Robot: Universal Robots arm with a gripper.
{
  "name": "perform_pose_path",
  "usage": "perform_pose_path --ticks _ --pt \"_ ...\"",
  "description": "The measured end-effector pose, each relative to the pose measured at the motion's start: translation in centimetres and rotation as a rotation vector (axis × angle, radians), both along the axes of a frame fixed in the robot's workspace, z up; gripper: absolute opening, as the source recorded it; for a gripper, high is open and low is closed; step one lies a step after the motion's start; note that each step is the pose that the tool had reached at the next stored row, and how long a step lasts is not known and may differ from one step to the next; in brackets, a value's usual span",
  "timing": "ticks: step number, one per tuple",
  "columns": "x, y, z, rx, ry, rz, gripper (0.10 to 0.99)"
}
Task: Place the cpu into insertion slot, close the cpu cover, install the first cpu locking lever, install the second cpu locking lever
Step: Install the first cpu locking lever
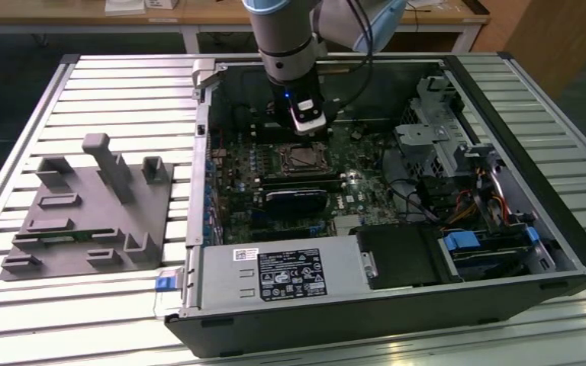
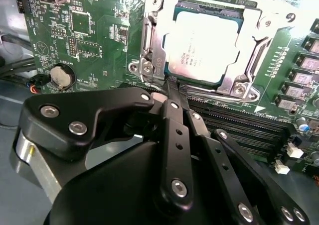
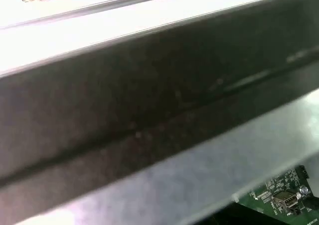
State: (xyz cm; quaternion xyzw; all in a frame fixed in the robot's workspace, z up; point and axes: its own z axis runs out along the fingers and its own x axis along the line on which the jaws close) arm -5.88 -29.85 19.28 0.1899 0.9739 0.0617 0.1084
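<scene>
The slatted metal table (image 1: 89,84) carried everything, with a wooden bench (image 1: 222,11) across the room behind it. On the table lay the open computer case (image 1: 375,313), and the insertion slot (image 1: 304,158) sat near the middle of its green motherboard (image 1: 359,191). A grey moulded fixture (image 1: 89,221) stood well apart from the slot, outside the case, and the labelled power supply (image 1: 283,274) lay inside it.

The gripper (image 2: 170,88) hung directly over the slot's edge. Its fingers were drawn narrow, tips together at the rim, and nothing showed plainly between them.

In the second wrist view the cpu cover (image 2: 259,46) lay flat on the slot, framing the cpu (image 2: 204,46), which was already seated inside.

The chip looked light, rigid and fragile, best taken by its edges. The thin cover looked stiff and springy, and probably slick under the pads.
</scene>
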Motion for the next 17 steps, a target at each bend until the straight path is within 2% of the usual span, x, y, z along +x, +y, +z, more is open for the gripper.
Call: perform_pose_path --ticks 3,15,17 --pt "0.01 0.02 0.28 0.001 -0.0008 0.000 0.106" --pt "0.00 0.01 2.89 0.000 -0.0002 -0.001 0.106" --pt "0.01 0.01 3.06 0.000 -0.0003 -0.001 0.106"
